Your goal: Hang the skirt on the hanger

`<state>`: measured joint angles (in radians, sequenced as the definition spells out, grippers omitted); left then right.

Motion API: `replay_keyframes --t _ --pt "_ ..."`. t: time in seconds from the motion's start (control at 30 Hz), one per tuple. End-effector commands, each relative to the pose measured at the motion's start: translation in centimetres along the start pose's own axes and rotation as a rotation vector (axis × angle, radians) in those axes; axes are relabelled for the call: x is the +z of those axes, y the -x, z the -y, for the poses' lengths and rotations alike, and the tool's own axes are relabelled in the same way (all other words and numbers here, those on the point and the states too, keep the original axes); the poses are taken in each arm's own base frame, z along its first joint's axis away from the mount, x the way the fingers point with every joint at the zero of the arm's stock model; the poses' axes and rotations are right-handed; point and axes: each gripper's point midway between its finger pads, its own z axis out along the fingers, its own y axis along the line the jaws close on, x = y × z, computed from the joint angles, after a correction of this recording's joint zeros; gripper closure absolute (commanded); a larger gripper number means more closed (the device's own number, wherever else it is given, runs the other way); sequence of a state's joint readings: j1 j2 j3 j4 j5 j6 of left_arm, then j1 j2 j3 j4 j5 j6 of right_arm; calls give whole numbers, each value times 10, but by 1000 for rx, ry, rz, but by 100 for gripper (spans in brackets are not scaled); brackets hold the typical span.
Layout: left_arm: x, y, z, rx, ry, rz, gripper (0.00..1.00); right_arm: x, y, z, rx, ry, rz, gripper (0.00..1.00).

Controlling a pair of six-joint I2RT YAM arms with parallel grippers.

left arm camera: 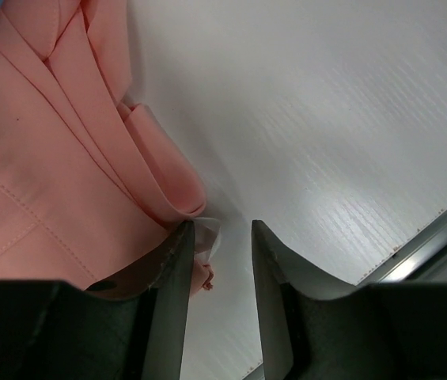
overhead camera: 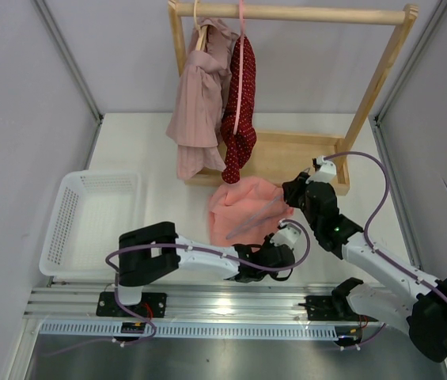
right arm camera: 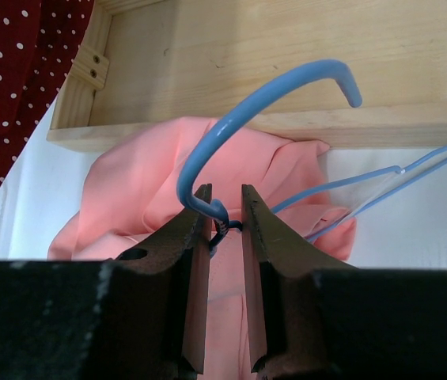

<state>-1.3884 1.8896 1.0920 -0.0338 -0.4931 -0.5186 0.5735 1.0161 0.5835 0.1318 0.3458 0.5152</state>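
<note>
On the far left the white basket [overhead camera: 89, 222] sits well apart from the work. My left end effector [left arm camera: 223, 229] is spread at the skirt's [left arm camera: 41, 182] folded near edge. One finger touches the cloth, and between the two I see mostly bare worktop [left arm camera: 350, 119]. If I close here I may catch only a sliver of hem, or nothing, and the fold would slide away. The salmon skirt lies bunched on the worktop in front of the rack. My right end effector [right arm camera: 225, 198] is pinching the blue hanger [right arm camera: 270, 91] at its thin twisted neck, with the frame lying over the skirt. The wire could swivel in that narrow grip. The hook is well above the wooden rack base [right arm camera: 286, 47] and clear of its rim. The dotted red garment [right arm camera: 9, 63] hangs near. There is open room to the right. The rail [left arm camera: 437, 245] bounds the near side.
</note>
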Motion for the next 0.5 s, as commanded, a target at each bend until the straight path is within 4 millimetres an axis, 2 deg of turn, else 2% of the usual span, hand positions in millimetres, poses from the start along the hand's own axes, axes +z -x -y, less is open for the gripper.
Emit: replay_keyframes --t 0.0,0.1,0.33,0.47 --pt "7 -4 -2 -37 6 0 60 3 -3 10 -5 -49 -23 100" --pt "10 -2 -1 -46 -1 14 62 4 -2 9 -2 -48 -21 100" --pt "17 -13 -3 -46 2 -9 69 5 -3 10 -6 -50 -25 100" --pt "17 -13 -3 -48 1 -8 78 5 -3 10 -7 -50 -25 100"
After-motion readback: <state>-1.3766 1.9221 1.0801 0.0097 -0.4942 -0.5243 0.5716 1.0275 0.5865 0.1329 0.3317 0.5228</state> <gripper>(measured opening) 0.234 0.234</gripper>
